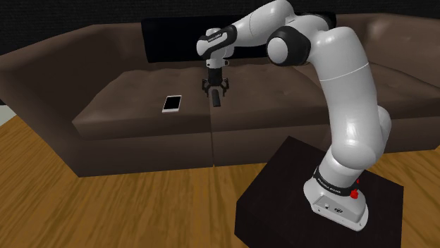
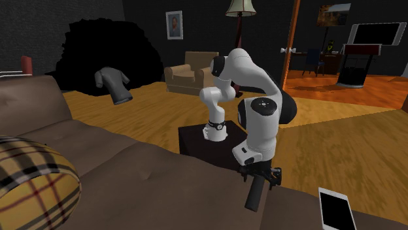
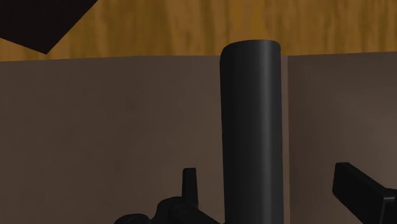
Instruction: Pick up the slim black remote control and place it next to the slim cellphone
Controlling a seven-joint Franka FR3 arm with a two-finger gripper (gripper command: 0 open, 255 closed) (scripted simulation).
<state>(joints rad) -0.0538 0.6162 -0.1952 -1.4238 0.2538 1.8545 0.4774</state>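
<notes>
Black remote control (image 3: 251, 114) stands upright between the spread jaws of the gripper (image 3: 263, 175), touching neither.

The white arm (image 1: 338, 84) is arching up from its base with the elbow high. The wrist is bending over so the gripper (image 1: 215, 89) is pointing straight down, its two black fingers (image 3: 357, 189) standing wide apart and clasping nothing.

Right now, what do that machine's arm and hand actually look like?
The glossy white arm is built of rounded, tube-like segments with dark joints. A black band with small white lettering rings it above the white base, which bears red marks. The black two-fingered hand ends it.
</notes>
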